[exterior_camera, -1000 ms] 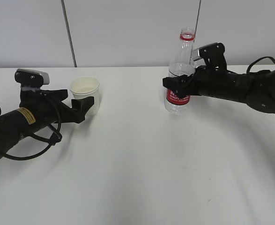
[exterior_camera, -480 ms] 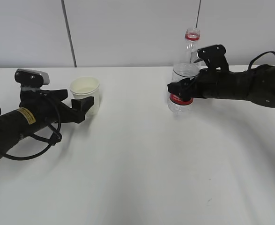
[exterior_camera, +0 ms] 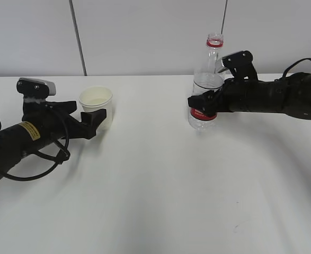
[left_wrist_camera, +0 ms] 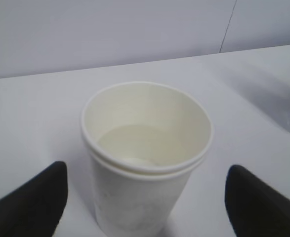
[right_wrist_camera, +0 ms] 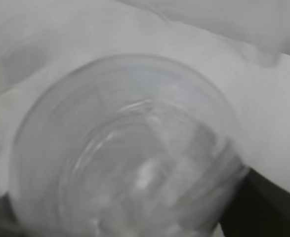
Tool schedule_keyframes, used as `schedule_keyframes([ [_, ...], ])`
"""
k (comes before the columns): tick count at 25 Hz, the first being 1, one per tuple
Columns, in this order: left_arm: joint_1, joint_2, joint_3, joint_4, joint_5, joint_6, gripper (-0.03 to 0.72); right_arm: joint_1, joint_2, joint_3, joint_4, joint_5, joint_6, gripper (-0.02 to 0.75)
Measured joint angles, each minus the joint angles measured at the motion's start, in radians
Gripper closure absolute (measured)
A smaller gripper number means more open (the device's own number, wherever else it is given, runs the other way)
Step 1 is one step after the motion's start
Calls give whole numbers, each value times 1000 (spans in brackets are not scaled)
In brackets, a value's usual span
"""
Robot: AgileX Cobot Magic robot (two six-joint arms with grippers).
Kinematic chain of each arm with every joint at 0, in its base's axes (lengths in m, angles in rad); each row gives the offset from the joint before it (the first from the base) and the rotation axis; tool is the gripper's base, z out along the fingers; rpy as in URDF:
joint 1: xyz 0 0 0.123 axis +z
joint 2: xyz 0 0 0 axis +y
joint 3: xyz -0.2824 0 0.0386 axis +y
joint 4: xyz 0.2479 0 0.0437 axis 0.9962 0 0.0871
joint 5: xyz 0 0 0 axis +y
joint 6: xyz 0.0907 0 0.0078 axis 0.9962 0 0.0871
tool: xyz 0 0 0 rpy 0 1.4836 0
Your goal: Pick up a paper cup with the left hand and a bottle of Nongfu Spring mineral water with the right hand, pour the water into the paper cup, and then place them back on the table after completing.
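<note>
White matte desk [exterior_camera: 160, 201] fills the lower field, backed by a pale panelled wall [exterior_camera: 144, 32] with dark vertical seams.

Paper cup [exterior_camera: 96, 107] is seen standing upright on the desk at left, white, double-rimmed, with a bare pale bottom inside as noted in the left wrist view [left_wrist_camera: 145, 163]. Left pincer [exterior_camera: 94, 119] is set around it, jaws spread; black fingertips [left_wrist_camera: 33, 202] are shown to either side of the cup wall with a gap on both sides, so no grip is made. Left arm [exterior_camera: 23, 137] lies low along the desk, yellow sticker [exterior_camera: 29, 130] on its side, grey-topped block [exterior_camera: 36, 86] above the wrist.

Nongfu Spring bottle [exterior_camera: 206, 84] is seen right of centre, clear plastic, uncapped, red neck ring and red label, upright or very nearly so. It is clasped about the label by the right pincer [exterior_camera: 204, 103]. Whether its base touches the desk cannot be told. Right wrist view is filled by the blurred bottle shoulder [right_wrist_camera: 125, 153]. Right arm [exterior_camera: 277, 98] reaches in from the right edge.

Cup and bottle stand well apart.
</note>
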Motion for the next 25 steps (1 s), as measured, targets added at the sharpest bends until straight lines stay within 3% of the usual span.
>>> schedule_keyframes([
  [18, 0, 0, 0, 0, 0, 0, 101, 0, 0, 0, -2, -3, 23, 150],
  [25, 0, 0, 0, 2, 0, 0, 101, 0, 0, 0, -72, -32, 71, 132],
])
